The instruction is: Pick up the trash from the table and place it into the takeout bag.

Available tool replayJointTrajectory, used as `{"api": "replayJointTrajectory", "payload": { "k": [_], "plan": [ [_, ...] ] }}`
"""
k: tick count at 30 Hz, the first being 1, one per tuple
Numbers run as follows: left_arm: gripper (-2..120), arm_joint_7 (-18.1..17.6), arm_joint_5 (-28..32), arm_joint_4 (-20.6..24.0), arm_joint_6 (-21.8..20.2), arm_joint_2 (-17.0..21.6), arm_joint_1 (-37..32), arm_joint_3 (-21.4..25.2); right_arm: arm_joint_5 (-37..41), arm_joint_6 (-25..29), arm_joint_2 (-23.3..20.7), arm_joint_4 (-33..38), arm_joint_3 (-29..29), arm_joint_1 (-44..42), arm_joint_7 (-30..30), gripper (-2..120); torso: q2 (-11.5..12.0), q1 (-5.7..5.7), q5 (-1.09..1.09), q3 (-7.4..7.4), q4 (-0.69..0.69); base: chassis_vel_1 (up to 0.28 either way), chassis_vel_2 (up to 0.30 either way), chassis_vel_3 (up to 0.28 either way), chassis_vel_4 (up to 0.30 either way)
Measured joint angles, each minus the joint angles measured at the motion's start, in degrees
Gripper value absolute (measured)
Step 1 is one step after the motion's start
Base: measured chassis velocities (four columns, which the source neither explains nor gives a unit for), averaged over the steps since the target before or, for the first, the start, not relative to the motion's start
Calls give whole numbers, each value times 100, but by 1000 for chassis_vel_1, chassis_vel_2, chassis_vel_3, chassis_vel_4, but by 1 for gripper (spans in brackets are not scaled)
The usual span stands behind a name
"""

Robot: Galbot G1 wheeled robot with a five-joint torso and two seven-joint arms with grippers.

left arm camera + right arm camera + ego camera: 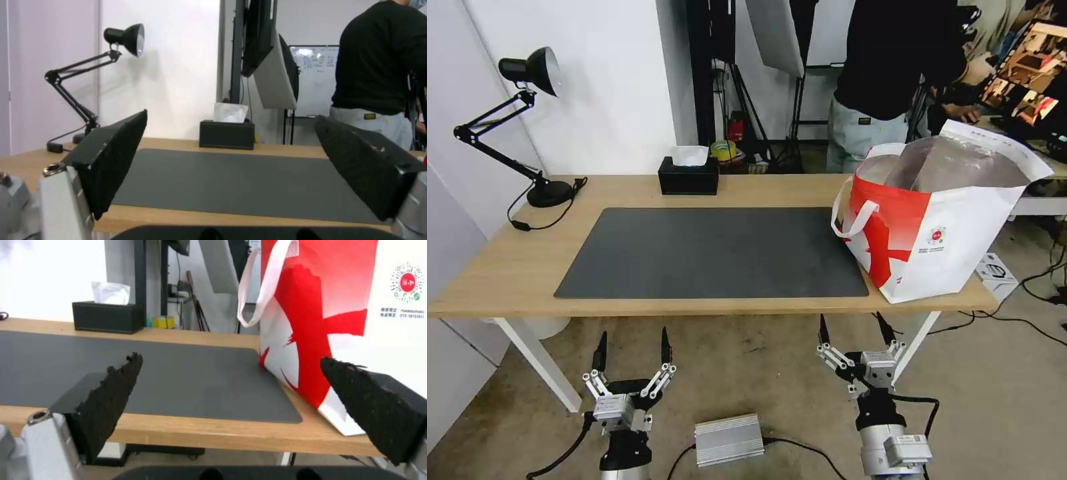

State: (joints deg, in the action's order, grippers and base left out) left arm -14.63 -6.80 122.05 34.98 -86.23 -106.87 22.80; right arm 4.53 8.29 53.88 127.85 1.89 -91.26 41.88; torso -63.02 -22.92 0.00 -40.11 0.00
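I am holding the left end effector (630, 347) at the lower left of the head frame and the right end effector (856, 328) at lower centre-right, both spread wide with nothing between the fingers, both hanging below the near edge of the bench (507, 267). The dark mat (714, 253) in mid-frame is lying bare; I am seeing no trash on it. The takeout bag (954, 227) is standing at the right of the frame, mouth open, its corner just inside the bench edge. I am judging that raising the right arm carelessly risks clipping that corner and tipping the bag, or catching the white strap (854, 220)
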Motion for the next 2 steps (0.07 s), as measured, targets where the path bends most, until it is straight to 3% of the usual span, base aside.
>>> {"api": "replayJointTrajectory", "payload": {
  "k": [2],
  "plan": [
    [100,0,0,0,0,0,0,0,0,0,0,0,0,0,0,100,0,0,0,0,0,0,0,0,0]
  ]
}}
